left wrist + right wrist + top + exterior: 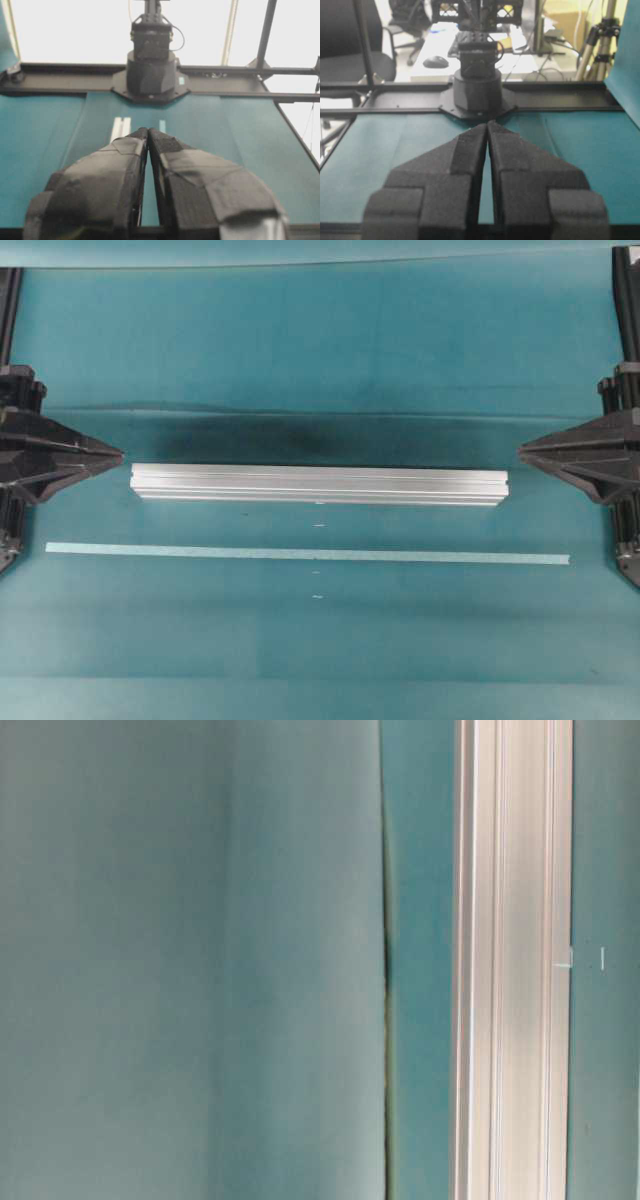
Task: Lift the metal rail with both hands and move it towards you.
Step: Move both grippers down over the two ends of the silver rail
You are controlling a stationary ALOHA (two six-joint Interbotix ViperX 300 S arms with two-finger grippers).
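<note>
The metal rail (pixel 320 484) is a long silver grooved bar lying flat across the middle of the teal table. It also shows in the table-level view (pixel 512 960) and, in part, in the left wrist view (pixel 120 128). My left gripper (pixel 118 452) is slightly open and empty, its tip just left of the rail's left end and slightly behind it. My right gripper (pixel 522 450) is slightly open and empty, just right of the rail's right end. The jaws nearly meet at the tips in the left wrist view (pixel 148 131) and the right wrist view (pixel 487 123). The rail is hidden in the right wrist view.
A thin pale tape strip (pixel 308 554) lies on the table in front of the rail, parallel to it and longer. Small white marks (pixel 318 526) sit between them. Each opposite arm base (pixel 151 65) (pixel 477 85) stands at the table's end.
</note>
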